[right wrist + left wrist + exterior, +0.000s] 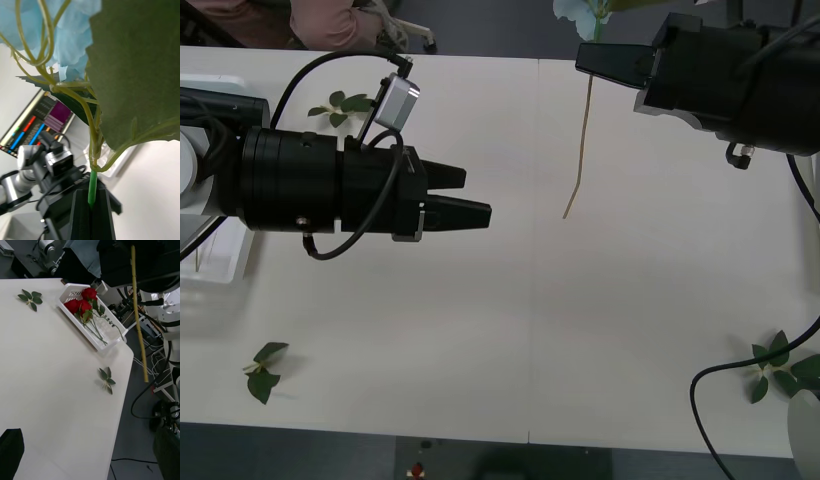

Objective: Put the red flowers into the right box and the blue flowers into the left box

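Puffy sky-blue blue flowers (71,33), green-stemmed, in right gripper (92,210).

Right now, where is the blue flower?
The blue flower is up in the air over the table's back edge, just right of the middle, its stem pinched in the right gripper. In the front view its stem dangles over the table.

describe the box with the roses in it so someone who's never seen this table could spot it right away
Start at the white table and follow it to the edge by the corner, in the left wrist view. There sits a white rectangular basket holding three red roses, stems laid along its length. The loose green leaf sprigs nearby lie flat on the table; it alone has walls and red heads.
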Motion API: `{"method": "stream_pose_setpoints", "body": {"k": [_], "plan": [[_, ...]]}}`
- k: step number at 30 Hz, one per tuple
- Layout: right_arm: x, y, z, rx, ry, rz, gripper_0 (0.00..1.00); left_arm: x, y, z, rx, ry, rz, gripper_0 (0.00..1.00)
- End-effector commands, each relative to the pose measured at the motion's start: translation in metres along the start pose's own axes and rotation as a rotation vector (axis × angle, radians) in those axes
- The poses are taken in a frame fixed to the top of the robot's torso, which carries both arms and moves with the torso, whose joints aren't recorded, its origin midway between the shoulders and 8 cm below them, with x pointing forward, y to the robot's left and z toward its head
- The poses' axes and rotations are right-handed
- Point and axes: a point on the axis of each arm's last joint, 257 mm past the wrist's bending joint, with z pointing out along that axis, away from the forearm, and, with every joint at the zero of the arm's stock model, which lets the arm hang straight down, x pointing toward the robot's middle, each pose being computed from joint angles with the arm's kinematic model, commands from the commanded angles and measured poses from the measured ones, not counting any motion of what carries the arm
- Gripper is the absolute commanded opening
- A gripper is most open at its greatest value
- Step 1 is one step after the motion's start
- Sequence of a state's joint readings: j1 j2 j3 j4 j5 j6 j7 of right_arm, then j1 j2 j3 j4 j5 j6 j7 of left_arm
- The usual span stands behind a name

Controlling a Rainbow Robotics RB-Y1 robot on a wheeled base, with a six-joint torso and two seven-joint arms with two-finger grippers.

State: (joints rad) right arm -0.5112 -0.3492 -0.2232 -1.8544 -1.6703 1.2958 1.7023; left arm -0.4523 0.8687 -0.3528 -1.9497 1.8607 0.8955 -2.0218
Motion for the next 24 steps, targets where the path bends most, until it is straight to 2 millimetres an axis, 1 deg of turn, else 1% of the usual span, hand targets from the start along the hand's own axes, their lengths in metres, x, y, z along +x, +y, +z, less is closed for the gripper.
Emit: {"method": "stream_pose_setpoints", "body": {"k": [1,4,7,8,9,13,16,18,21,24], "plan": [[-0.004,0.019,0.003,-0.059,-0.012,-0.036,0.0,-0.044,-0.016,0.015,0.06,-0.059,-0.014,1.0],[-0.002,0.021,0.005,-0.07,-0.007,-0.029,0.0,-0.056,-0.022,0.016,0.09,-0.091,-0.052,1.0],[-0.002,0.021,0.005,-0.069,-0.007,-0.027,0.0,-0.062,-0.032,0.012,0.133,-0.11,-0.099,1.0],[-0.002,0.021,0.005,-0.069,-0.007,-0.027,0.0,-0.062,-0.032,0.012,0.133,-0.11,-0.099,1.0],[-0.002,0.021,0.005,-0.069,-0.007,-0.027,0.0,-0.069,-0.042,0.008,0.174,-0.126,-0.135,1.0],[-0.002,0.021,0.005,-0.069,-0.007,-0.027,0.0,-0.081,-0.055,0.012,0.206,-0.142,-0.132,1.0],[-0.002,0.021,0.005,-0.069,-0.007,-0.027,0.0,-0.085,-0.06,0.023,0.228,-0.138,-0.185,1.0],[-0.002,0.021,0.005,-0.069,-0.007,-0.027,0.0,-0.087,-0.062,0.037,0.23,-0.141,-0.202,1.0],[-0.002,0.021,0.005,-0.069,-0.007,-0.027,0.0,-0.087,-0.059,0.055,0.222,-0.148,-0.206,1.0],[-0.002,0.021,0.005,-0.069,-0.007,-0.027,0.0,-0.091,-0.062,0.073,0.237,-0.154,-0.221,1.0]]}}
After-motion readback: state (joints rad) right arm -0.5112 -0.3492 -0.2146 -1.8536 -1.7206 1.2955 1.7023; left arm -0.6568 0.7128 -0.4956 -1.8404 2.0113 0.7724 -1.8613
